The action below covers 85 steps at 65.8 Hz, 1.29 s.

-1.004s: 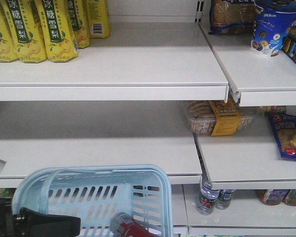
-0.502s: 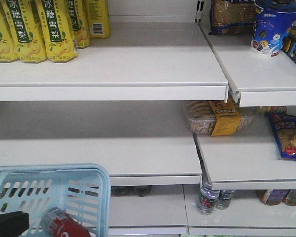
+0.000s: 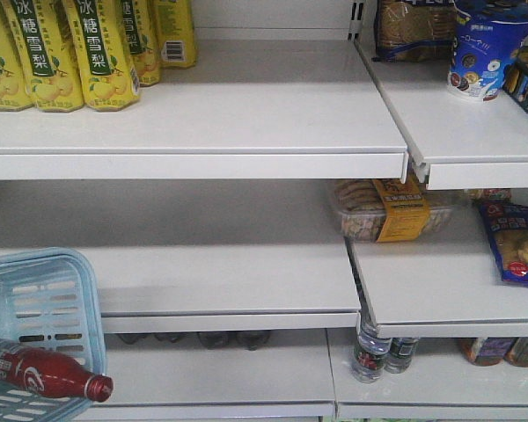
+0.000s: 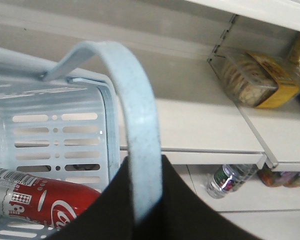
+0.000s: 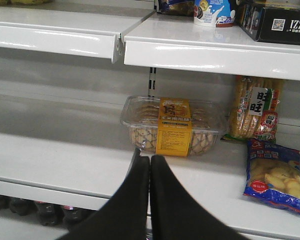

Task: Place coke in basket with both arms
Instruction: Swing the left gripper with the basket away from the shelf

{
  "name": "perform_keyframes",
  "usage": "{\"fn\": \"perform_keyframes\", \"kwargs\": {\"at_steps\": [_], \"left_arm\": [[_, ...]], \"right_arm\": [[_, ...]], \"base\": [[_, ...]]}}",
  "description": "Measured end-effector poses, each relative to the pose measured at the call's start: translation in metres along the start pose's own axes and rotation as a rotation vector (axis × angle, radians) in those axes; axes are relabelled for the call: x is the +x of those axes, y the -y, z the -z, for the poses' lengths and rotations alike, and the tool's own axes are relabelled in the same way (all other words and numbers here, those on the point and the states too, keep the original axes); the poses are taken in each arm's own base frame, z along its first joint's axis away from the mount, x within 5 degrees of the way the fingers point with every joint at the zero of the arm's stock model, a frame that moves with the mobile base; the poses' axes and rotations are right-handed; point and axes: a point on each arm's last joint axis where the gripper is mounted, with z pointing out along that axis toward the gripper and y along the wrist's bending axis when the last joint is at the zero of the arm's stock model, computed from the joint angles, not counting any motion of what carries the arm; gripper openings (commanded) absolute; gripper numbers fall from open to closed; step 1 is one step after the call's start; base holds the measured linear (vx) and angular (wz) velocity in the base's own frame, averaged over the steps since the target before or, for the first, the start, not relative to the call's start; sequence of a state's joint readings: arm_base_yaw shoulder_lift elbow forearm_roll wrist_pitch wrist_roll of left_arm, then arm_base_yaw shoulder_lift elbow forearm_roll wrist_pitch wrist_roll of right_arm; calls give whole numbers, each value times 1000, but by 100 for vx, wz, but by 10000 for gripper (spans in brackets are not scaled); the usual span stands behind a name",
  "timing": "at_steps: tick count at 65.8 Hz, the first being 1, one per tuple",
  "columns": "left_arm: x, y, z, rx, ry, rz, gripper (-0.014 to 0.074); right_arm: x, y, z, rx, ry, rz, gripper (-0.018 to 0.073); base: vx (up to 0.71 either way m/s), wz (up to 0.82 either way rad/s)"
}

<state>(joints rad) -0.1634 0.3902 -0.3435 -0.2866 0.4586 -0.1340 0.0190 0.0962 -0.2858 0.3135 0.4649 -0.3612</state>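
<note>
The coke [image 3: 44,373] lay in the basket [image 3: 75,290]. The left gripper [image 4: 145,210] pinched its handle [image 4: 135,125]; the right gripper [image 5: 150,172] was pressed together, empty. Next: set the basket down.

Red coke [image 3: 44,374], white script; light blue slotted basket [image 3: 75,290]; black tool [image 5: 150,172]; white shelves [image 3: 246,114].

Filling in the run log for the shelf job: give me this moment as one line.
coke: lying in basket | left pincer: shut on basket handle | right pincer: shut, empty, facing biscuit box
</note>
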Motion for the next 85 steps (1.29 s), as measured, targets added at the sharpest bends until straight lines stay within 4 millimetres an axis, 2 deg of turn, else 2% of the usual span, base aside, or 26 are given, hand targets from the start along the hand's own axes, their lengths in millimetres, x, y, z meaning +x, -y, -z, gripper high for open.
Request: {"fn": "perform_keyframes", "kwargs": {"at_steps": [15, 43, 63, 85], "left_arm": [[23, -19, -15, -40, 108, 22, -6], [52, -47, -10, -182, 284, -82, -6], [57, -52, -9, -211, 383, -144, -6], [60, -52, -4, -218, 405, -144, -6]], "right_arm": [[0, 0, 0, 0, 0, 0, -10], [0, 0, 0, 0, 0, 0, -10], [0, 0, 0, 0, 0, 0, -10], [0, 0, 0, 0, 0, 0, -10]], "base": [[0, 0], [0, 0], [0, 0], [0, 0]]}}
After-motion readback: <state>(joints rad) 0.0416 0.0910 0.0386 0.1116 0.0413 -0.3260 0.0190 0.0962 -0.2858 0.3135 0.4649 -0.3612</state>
